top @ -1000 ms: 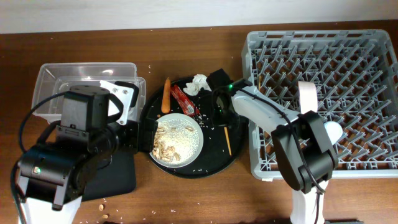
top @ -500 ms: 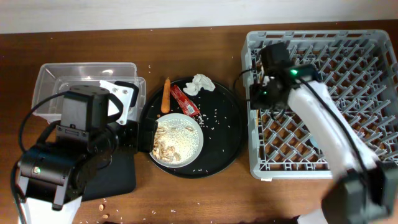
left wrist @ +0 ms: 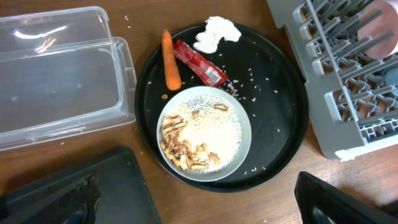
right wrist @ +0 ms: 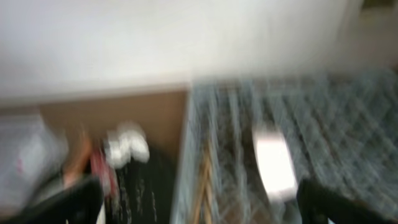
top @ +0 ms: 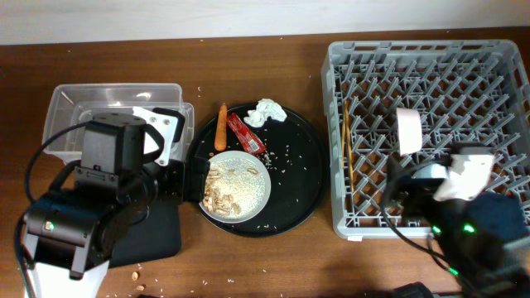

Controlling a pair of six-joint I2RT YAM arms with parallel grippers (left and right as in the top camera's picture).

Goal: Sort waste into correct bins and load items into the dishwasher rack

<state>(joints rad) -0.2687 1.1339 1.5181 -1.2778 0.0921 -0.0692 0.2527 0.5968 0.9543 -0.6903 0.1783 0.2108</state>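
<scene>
Waste is lying wholly on the large round black tray (top: 310,178), so every place here is being given from that tray. Left of it on the far side, the clear rectangular plastic tub (top: 66,99) is standing on the counter with nothing showing inside. Left of it on the near side, the shallow black rectangular tray (top: 161,240) is lying largely under the left arm. The left gripper (left wrist: 196,199) is hovering over the round tray's near-left edge, with its fingers spread wide and gripping nothing.

On the tray's far-left part the orange carrot (left wrist: 171,56) is lying with its long axis running near to far. Just right of it the red snack wrapper (left wrist: 200,62) is slanting, and the crumpled white tissue (left wrist: 217,34) is sitting by the far rim. The wide pale grey bowl (left wrist: 233,140), carrying beige food scraps and rice (left wrist: 186,146), is sitting directly ahead of the left gripper.

Right of the tray, the large square grey plastic rack (top: 339,219) is holding the wooden chopsticks (top: 348,149) along its left side. The right gripper (right wrist: 199,205) is hanging over the rack's near-right part. Its view is blurred, yet the fingers are showing apart with nothing between them.

By my judgement the left arm is far nearer the carrot, and a grasp would be closing across its short width.
</scene>
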